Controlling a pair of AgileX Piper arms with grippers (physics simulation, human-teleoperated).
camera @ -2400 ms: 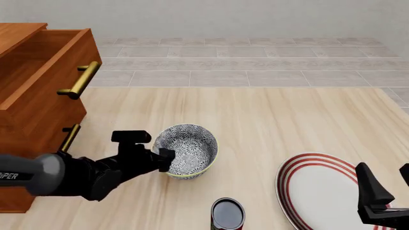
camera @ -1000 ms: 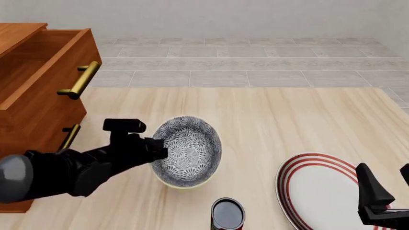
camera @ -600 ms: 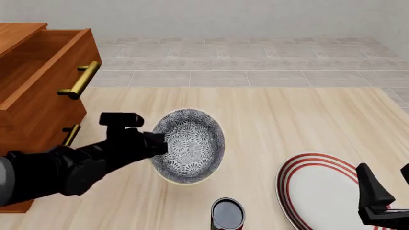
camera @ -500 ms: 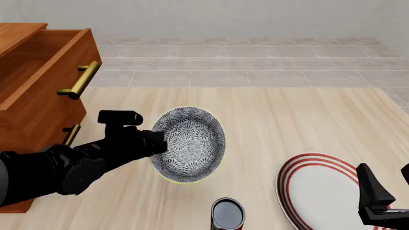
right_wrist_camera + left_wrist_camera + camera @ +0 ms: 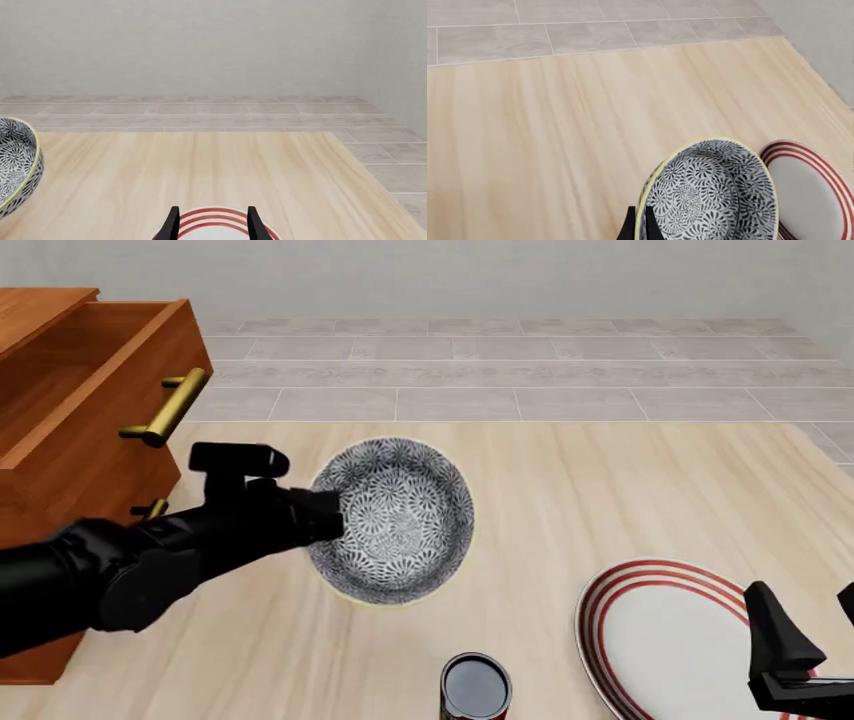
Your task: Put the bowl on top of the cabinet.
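The grey-and-white patterned bowl point(image 5: 395, 520) hangs above the table, tipped so its inside faces the front camera. My left gripper point(image 5: 328, 527) is shut on the bowl's left rim. In the left wrist view the bowl point(image 5: 714, 192) fills the lower part, with the fingers point(image 5: 627, 231) pinching its rim. The bowl's edge point(image 5: 17, 165) also shows in the right wrist view. The reddish-brown cabinet point(image 5: 74, 440) stands at the far left with its top drawer pulled out. My right gripper point(image 5: 211, 223) is open near the front right corner, over the plate.
A white plate with red rings point(image 5: 674, 635) lies at the front right, under my right gripper point(image 5: 801, 665). A small dark can point(image 5: 475, 687) stands at the front edge below the bowl. Brass handles point(image 5: 171, 408) stick out from the cabinet drawers.
The left gripper has lifted the bowl off the table and carried it upward and slightly back, tilting it more toward the camera. The right arm has not moved.
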